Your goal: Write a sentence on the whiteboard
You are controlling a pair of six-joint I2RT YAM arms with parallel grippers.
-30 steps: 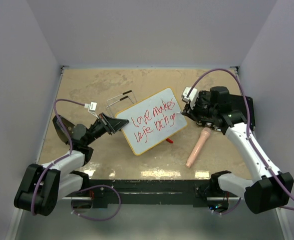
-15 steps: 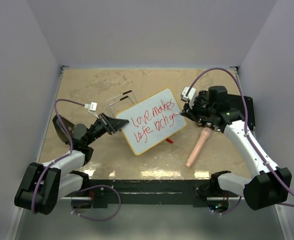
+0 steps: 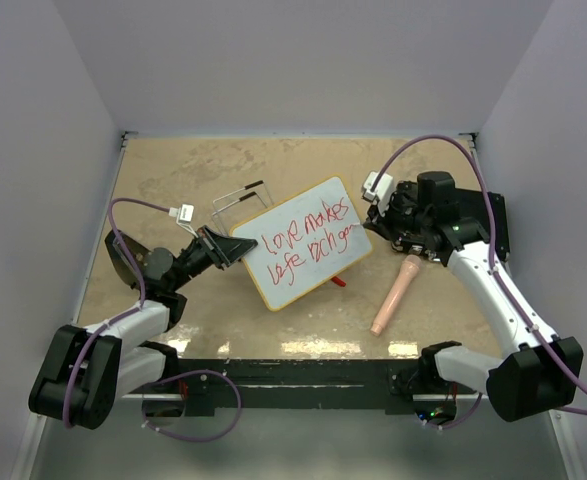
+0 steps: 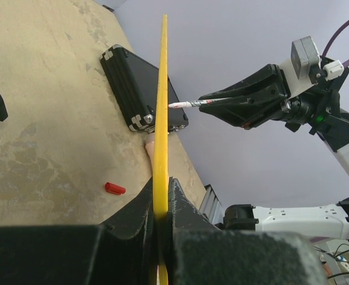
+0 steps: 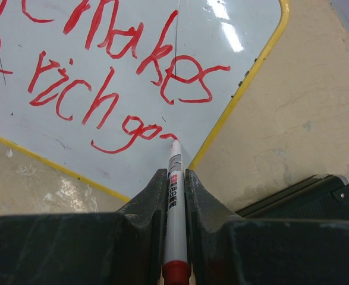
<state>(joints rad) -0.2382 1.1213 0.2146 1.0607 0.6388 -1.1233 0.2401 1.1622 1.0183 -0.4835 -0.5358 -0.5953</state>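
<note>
A black case [image 4: 140,83], red cap [image 4: 115,189] and peach handle [image 3: 394,293] lie on the table [image 3: 173,170].

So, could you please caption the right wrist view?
Right claw grips a marker, tip at the end of the red sentence on the whiteboard.

I saw open desk [image 3: 183,165] beyond the whiteboard [image 3: 303,243]; a wire stand [image 3: 239,196] sat by its far-left corner; a pink handle [image 3: 394,295] and red cap [image 3: 339,282] lay off its near edge; a black case [image 4: 140,89] blocked the right.
</note>
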